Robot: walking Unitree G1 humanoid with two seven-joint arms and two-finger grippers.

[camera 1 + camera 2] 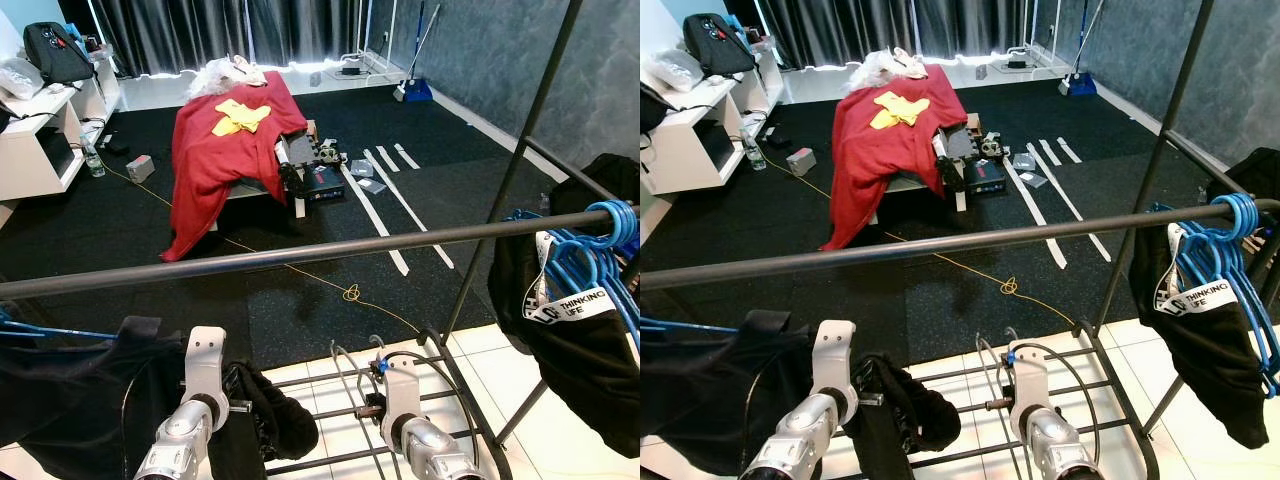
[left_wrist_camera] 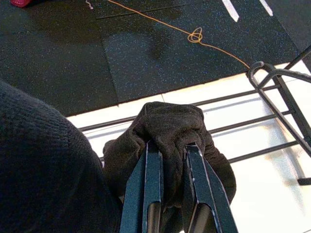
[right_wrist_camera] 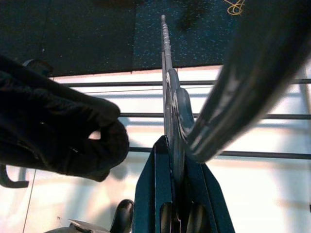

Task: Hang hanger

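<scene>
The right gripper (image 3: pixel 176 145) hides the hanger's (image 3: pixel 170 92) lower end between its fingers. A blurred bar (image 3: pixel 243 82) crosses just beside it (out of focus). Dark cloth (image 2: pixel 170 131) covers the left gripper's (image 2: pixel 170 150) fingertips.

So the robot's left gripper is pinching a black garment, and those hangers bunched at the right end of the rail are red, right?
Not quite: the hangers at the right end of the rail are blue, as the left eye view shows. The left gripper is indeed shut on the black garment.
</scene>
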